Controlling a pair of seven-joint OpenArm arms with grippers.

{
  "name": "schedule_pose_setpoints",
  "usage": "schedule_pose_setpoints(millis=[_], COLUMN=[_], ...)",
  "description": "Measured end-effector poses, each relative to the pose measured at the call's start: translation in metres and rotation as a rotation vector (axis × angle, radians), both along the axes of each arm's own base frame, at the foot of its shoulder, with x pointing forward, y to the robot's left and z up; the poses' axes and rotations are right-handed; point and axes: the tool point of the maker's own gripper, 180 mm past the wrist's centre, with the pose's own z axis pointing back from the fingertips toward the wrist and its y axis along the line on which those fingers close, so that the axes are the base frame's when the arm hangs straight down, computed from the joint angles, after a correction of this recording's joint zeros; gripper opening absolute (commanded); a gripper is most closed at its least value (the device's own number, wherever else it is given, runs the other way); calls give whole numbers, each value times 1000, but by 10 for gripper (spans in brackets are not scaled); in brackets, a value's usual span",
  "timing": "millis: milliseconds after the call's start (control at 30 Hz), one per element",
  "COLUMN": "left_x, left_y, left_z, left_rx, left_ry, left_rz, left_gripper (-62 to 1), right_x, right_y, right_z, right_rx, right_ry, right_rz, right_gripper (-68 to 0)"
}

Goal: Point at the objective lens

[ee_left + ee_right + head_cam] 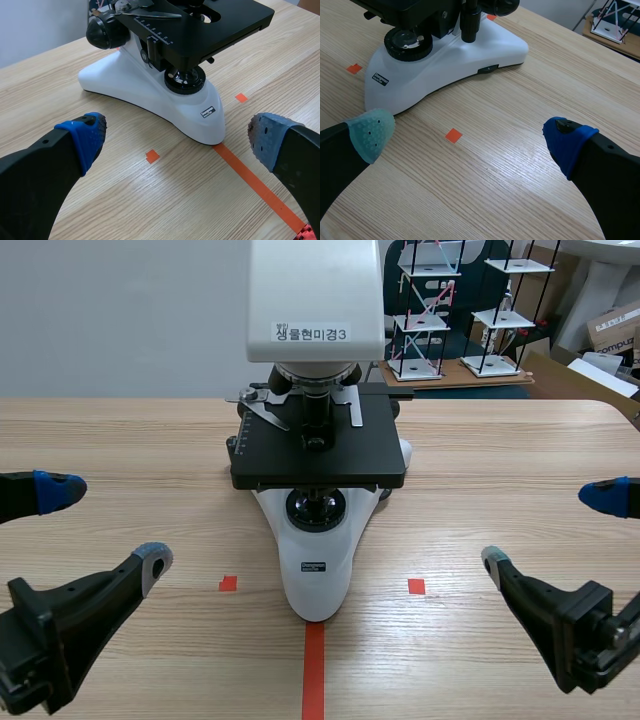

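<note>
The scene view alone clearly shows the objective lens (318, 410), hanging over the black stage (380, 455) of the microscope (318, 570) at mid-table. The wrist views show mostly its base. Left gripper (105, 525) and right gripper (548, 528) sit low, fingers wide apart.

Glossy white plastic microscope base (318, 585) (matt black stage (275, 458)) on wood-grain table (500, 475).

I see my left arm (45, 635) and right arm (585, 630) both low, coming in from their own sides. The left pincer (107, 525) has its fingers (45, 167) spread wide. The right pincer (549, 528) matches it, blue and grey-green pads (370, 134) well apart, both pincers pointing forward and inward.
</note>
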Motion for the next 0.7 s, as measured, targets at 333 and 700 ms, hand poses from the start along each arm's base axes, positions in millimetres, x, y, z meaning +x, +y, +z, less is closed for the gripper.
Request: schedule_pose_setpoints(millis=[333, 700], left_x=[1, 4], left_y=[-1, -16], left_z=[5, 10], left_rx=[-24, -174], left_ry=[-20, -51], left_rz=[2, -15], left_gripper=[-594, -594], right_x=[0, 0], right_y=[0, 0], right_z=[0, 0], right_rx=[0, 0], right_ry=[0, 0], right_rz=[0, 0], right_gripper=[4, 4])
